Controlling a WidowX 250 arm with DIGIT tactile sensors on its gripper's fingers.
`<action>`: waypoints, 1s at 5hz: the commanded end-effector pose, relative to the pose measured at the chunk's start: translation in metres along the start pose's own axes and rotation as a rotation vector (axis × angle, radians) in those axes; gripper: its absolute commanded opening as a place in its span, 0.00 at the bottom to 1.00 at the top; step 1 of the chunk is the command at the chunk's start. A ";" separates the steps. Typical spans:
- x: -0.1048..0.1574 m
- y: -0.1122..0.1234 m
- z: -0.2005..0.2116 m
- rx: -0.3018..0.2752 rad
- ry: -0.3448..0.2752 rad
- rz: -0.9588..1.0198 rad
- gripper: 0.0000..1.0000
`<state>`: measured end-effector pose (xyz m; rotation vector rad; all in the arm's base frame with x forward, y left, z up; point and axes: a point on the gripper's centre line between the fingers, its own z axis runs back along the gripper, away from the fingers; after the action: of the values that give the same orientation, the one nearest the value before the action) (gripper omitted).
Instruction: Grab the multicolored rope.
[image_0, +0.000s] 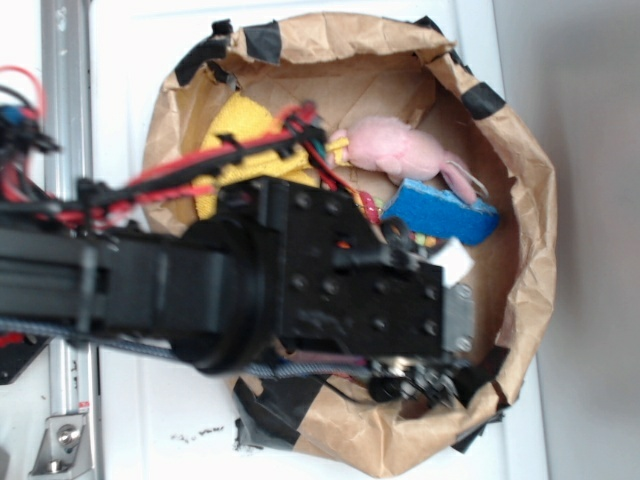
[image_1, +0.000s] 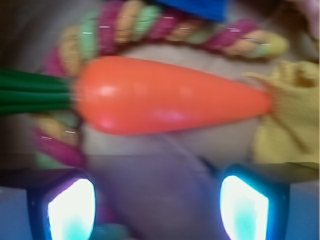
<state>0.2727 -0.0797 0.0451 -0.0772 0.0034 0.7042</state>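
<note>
Wrist view, I log: twisted cotton rope (image_1: 165, 25), pink, yellow, pale green, arcing behind a smooth glossy orange carrot (image_1: 170, 95); yellow knit cloth (image_1: 287, 120) at its tip. End effector (image_1: 157, 202) pads apart, empty. Exterior: crumpled brown paper bag (image_0: 520, 200), black-taped rim, on a white tabletop (image_0: 150, 410); plush pink toy (image_0: 395, 150), blue sponge (image_0: 440, 210).

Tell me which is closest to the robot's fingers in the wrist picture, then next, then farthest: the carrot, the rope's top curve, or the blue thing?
1. Carrot, just ahead of the fingers.
2. Rope's top curve, arching behind it.
3. Blue thing, at the top edge.
</note>
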 end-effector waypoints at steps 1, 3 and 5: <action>0.011 -0.022 0.012 -0.150 -0.058 -0.070 1.00; 0.016 -0.036 -0.042 0.001 -0.014 -0.118 1.00; 0.007 0.018 -0.026 0.069 -0.051 -0.182 0.00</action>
<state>0.2667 -0.0719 0.0128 0.0105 -0.0209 0.5220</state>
